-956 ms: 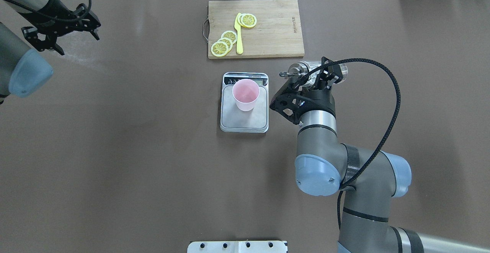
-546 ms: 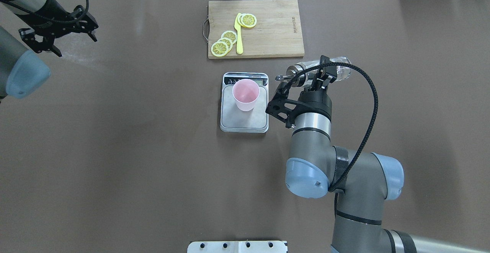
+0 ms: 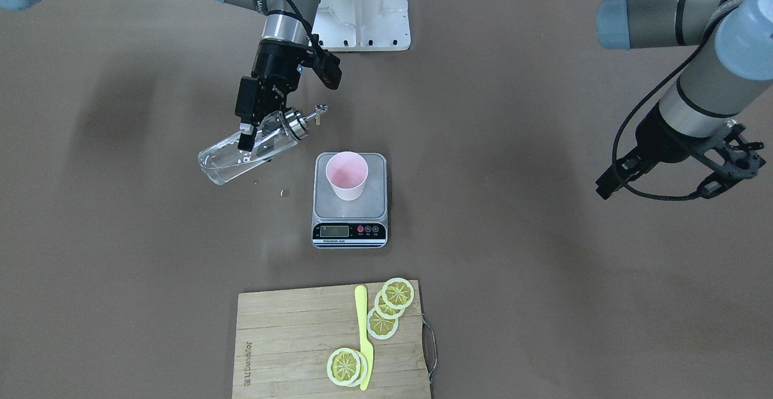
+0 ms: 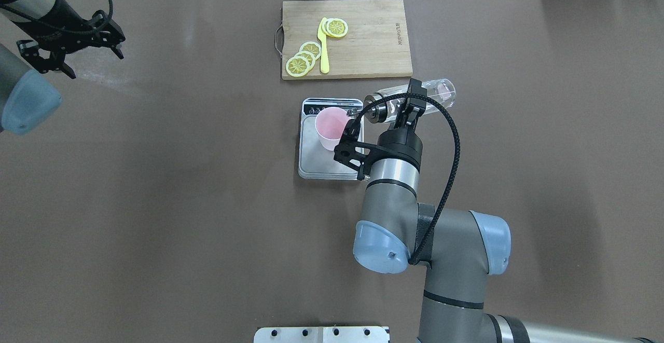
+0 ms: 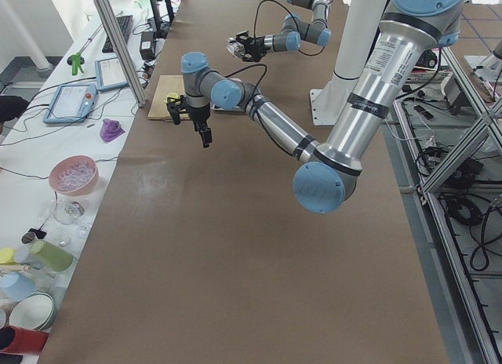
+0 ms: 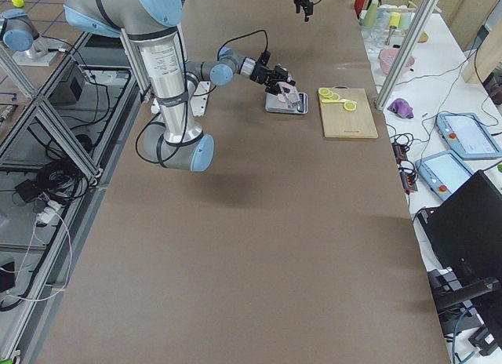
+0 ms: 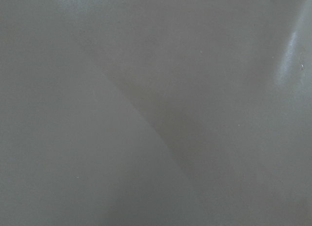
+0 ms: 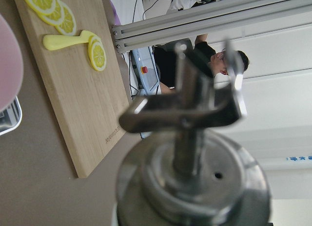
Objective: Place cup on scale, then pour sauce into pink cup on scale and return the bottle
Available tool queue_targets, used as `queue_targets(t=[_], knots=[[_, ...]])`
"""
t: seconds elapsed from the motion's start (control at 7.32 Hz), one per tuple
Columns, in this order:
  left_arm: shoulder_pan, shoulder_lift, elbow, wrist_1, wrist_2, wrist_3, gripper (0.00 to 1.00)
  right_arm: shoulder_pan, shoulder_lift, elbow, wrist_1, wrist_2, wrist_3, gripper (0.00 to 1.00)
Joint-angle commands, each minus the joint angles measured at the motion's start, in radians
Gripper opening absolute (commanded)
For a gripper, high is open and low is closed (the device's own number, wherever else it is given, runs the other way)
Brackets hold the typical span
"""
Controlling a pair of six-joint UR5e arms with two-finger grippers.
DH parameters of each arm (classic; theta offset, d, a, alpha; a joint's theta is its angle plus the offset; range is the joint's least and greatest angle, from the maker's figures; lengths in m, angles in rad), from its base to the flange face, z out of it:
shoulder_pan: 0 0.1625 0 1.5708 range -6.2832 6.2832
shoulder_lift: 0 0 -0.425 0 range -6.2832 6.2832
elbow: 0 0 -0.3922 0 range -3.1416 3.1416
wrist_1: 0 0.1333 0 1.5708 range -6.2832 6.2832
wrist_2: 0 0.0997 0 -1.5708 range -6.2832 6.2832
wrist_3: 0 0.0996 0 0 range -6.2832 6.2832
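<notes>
The pale pink cup stands upright on the silver scale, also in the front view as cup on scale. My right gripper is shut on the clear glass bottle, held in the air and tilted almost flat. Its metal spout points left and reaches the cup's right rim in the overhead view. The bottle looks clear; I cannot tell the sauce level and see no stream. The right wrist view shows the collar and spout close up. My left gripper is open and empty at the far left.
A wooden cutting board with lemon slices and a yellow knife lies just beyond the scale. A small speck lies on the brown mat beside the scale. The left wrist view shows only bare mat.
My right arm has moved left with the bottle, bringing the spout from beside the scale to the cup's rim. My left gripper has drifted further left and back.
</notes>
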Motion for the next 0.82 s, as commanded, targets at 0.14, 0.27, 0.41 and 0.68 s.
queue_targets(t=[0.14,0.27,0.41,0.68], knots=[[-0.002,0.002,-0.001,0.0,0.0,0.002,0.98,0.0,-0.007,-0.049,-0.008,-0.009,0.005,0.0],[-0.002,0.002,-0.001,0.001,0.0,0.002,0.98,0.0,-0.007,-0.063,-0.008,-0.01,0.005,0.0],[-0.002,0.002,-0.001,0.0,0.0,0.002,0.98,0.002,-0.007,-0.087,-0.009,-0.012,0.003,0.0],[-0.002,0.002,0.002,0.0,0.0,0.003,0.98,0.006,0.0,-0.121,-0.009,-0.025,0.002,0.0]])
